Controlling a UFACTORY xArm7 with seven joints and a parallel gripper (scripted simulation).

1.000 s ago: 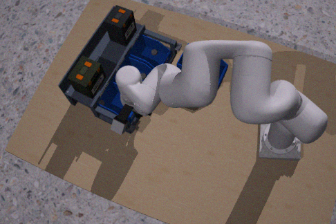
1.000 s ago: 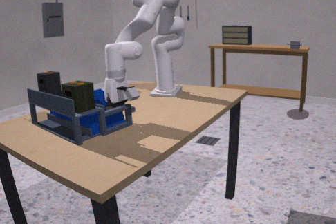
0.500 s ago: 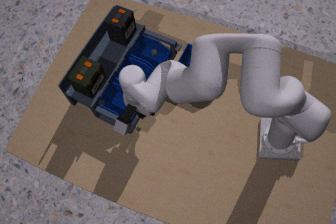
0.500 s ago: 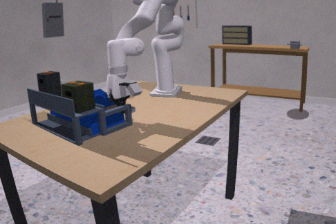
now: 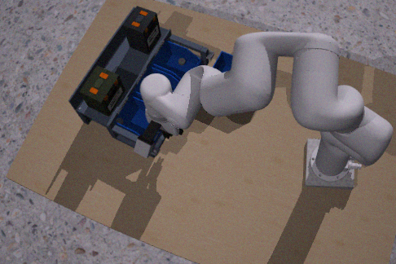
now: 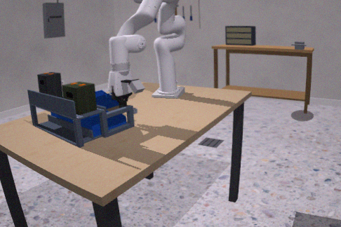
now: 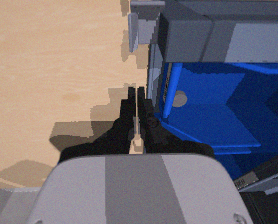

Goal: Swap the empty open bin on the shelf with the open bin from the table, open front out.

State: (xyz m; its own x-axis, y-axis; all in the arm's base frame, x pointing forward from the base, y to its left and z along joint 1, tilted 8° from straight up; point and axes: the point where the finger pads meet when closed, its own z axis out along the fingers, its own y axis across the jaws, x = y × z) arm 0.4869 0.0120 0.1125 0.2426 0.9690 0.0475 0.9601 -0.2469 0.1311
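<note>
Hovering low at the front of the shelf (image 6: 52, 104), the pincer (image 7: 135, 102) sits fully closed with nothing between its black fingers; in the wrist view we see only bare table (image 5: 228, 199) through the thin slit that separates them. It hangs just outside the shelf's front lip, beside the near corner post (image 5: 143, 147), with the blue bins (image 7: 210, 112) immediately to its right in the wrist view. We judge the task well along: the shelved bins look to be in their places behind the lip, and the empty one looks to have been lifted out and stood on the table. A blue bin (image 5: 223, 60) shows on the table behind the arm (image 5: 261, 77), just beside the shelf's far end; we take it for the empty one, though the arm hides most of it and we cannot see its contents. Which shelved bin came from the table we cannot tell for certain; a small round part (image 7: 180, 99) lies in the bin nearest the pincer. Two dark boxes with orange marks (image 5: 99, 90) stand on the shelf's upper board. Only seating the bin and backing off remain.
</note>
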